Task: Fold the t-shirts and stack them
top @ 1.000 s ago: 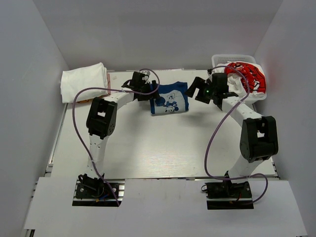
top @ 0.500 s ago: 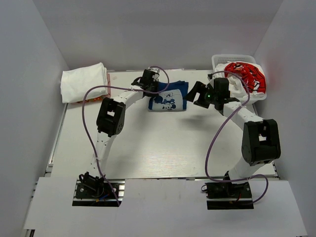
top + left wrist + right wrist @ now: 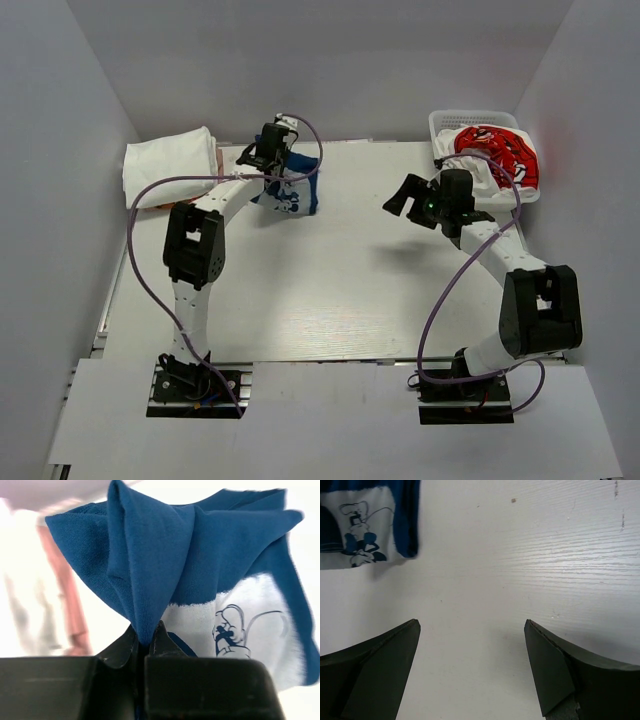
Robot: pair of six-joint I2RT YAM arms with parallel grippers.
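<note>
From where I stand, the job looks partly done. A folded white pile (image 3: 168,165) sits in the far left corner of the surface (image 3: 340,290), which I take to be the stack so far. At the far right, the basket (image 3: 470,120) holds a red t-shirt (image 3: 500,155) with white lettering, bunched up and unfolded, with some white cloth beneath it. I would guess at least two shirts are waiting there. The one in hand is the navy t-shirt (image 3: 288,193), which seems folded down to a small packet with its white cartoon panel facing out. The left gripper (image 3: 266,158) is clamped on it. The wrist view shows the jaws pinched tight on a gathered ridge of blue cloth (image 3: 200,555), with the rest fanning away from the pinch and the print off to one side. The shirt is at the far left of the surface, just beside the white pile but not on it, so I judge that placing it on the stack is what remains for this shirt. I cannot tell whether its lower edge is touching the surface. The right gripper (image 3: 402,196) hangs over bare surface near the basket, with its jaws spread wide and nothing between them, well apart from the navy shirt.
</note>
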